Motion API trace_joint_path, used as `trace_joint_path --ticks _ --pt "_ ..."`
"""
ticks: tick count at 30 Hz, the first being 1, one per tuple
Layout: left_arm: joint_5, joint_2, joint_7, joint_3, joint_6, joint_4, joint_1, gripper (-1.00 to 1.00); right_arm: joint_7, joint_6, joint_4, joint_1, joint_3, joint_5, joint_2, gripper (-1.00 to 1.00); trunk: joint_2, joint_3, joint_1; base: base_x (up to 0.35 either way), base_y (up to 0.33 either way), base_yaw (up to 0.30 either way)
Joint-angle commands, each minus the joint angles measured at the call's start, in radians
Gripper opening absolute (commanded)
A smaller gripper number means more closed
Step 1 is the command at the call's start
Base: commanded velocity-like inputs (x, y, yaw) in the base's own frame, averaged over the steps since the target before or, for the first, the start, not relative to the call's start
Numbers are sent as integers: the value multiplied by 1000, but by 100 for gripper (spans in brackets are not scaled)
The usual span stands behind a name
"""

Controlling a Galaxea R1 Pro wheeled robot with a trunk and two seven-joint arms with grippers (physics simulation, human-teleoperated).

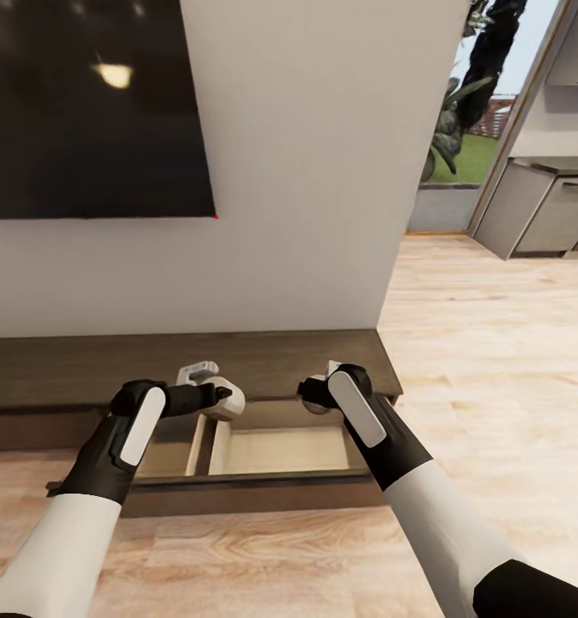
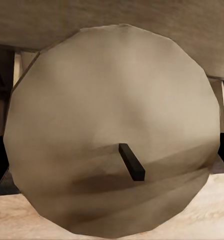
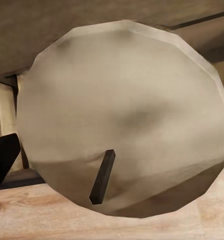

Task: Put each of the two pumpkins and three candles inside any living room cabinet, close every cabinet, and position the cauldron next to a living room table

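L tool (image 1: 222,396) gripping candle (image 2: 112,130), no writing

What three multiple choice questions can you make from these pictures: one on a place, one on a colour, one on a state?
1. Where do both grippers hang?
A. Over the open cabinet drawer
B. At the grey kitchen units
C. Against the black screen

2. What colour is the left candle's wick?
A. White
B. Dark, near black
C. Red

3. The right gripper is:
A. Open and empty
B. Shut on a candle
C. Shut on a pumpkin

Key:
1 A: the left gripper and right gripper hang above the cabinet's pulled-out drawer.
2 B: the left candle is pale beige with a dark wick.
3 B: the right candle sits between the dark fingers.
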Motion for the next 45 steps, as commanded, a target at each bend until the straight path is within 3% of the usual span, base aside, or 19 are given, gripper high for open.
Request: trace_joint_path --ticks 1,16,20,26,31,33,40,45 --pt "5 1 10 -4 3 -1 -1 -100 -10 -2 -1 -1 2 -9 0 -100 0 -1 0 270 -1 0" --pt "6 -1 16 -9 2 2 0 -100 -9 -12 17 -1 4 -9 1 -100 0 -1 0 161 -14 0" --pt "3 -1 16 -13 2 2 0 -100 14 -15 27 -1 25 -10 1 -100 0 -1 0 138 -1 0" --pt "10 -12 17 -43 -1 8 1 -100 55 -47 126 -1 123 -25 3 -100 0 -1 0 19 0 0" --pt "-9 -65 20 -53 -6 120 1 -100 71 -113 197 -1 239 -101 4 -100 0 -1 0 1 0 0" --pt "-19 -75 21 -54 -15 174 1 -100 72 -130 206 -1 270 -139 4 -100 0 -1 0 0 0 0" --pt "-25 -87 21 -56 -124 354 1 -100 76 -205 299 0 342 -171 4 -100 0 -1 0 0 0 0" --pt "-26 -104 21 -57 -221 474 1 -100 98 -234 309 1 359 -171 4 -100 0 -1 0 0 0 0"
